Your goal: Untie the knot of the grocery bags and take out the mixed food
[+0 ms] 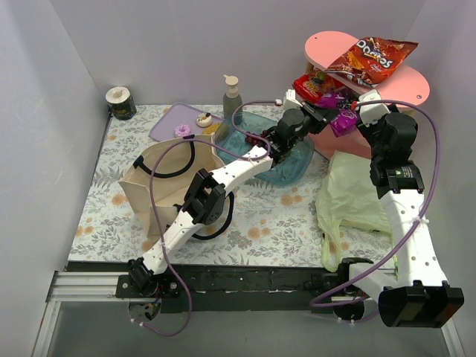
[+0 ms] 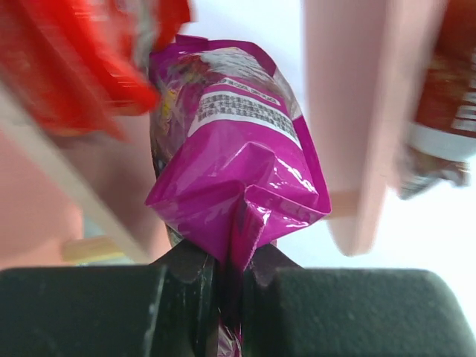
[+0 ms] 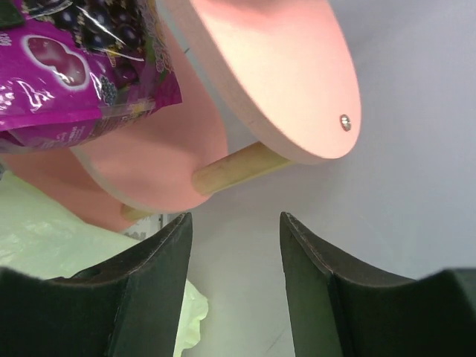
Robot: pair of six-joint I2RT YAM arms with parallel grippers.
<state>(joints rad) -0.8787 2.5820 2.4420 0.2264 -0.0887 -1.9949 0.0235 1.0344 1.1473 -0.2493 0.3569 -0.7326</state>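
Far forward, left gripper tight on purple packet, arm outstretched.

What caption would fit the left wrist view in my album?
Left gripper pinching a purple packet by its end, pink shelf and red packet blurred behind.

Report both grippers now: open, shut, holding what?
Left gripper: shut on the purple snack packet.
Right gripper: open, nothing between its fingers.
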